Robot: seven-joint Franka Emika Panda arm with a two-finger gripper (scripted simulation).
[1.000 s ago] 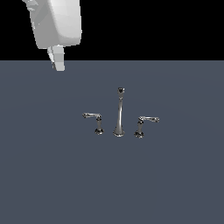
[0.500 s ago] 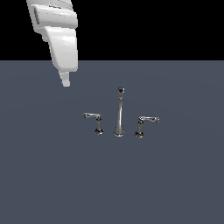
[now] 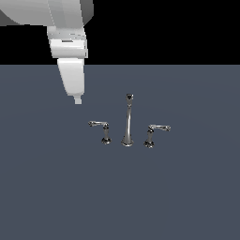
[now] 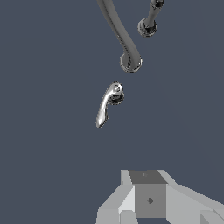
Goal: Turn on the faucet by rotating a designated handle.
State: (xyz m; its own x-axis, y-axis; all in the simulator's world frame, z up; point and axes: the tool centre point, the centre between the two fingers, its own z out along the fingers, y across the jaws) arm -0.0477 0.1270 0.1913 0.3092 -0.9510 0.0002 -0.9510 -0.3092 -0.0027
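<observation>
In the exterior view, the faucet (image 3: 127, 123) is a small chrome three-piece set standing on a flat dark grey-blue surface (image 3: 187, 197): a tall slender spout (image 3: 127, 121) with a flared base, flanked by two short posts with thin levers. The handle (image 3: 101, 129) is the one whose lever points toward the exterior view's left; the other handle (image 3: 155, 132) mirrors it. The white arm (image 3: 65, 42) comes down from the upper corner, its last segment tapering to a narrow tip, the gripper (image 3: 78, 99). The handle lies below the gripper and off toward the exterior view's right, clearly apart from it, with the spout farther on that side. Whether the fingers are parted cannot be told here; nothing is in them.

In the wrist view, the handle (image 4: 108, 104) appears from above as a shiny curved lever on a round base, ahead of the gripper body (image 4: 148, 199), with open surface between them. The spout (image 4: 121, 39) and the other handle (image 4: 150, 19) lie farther ahead. The fingertips are in sight at the bottom.
</observation>
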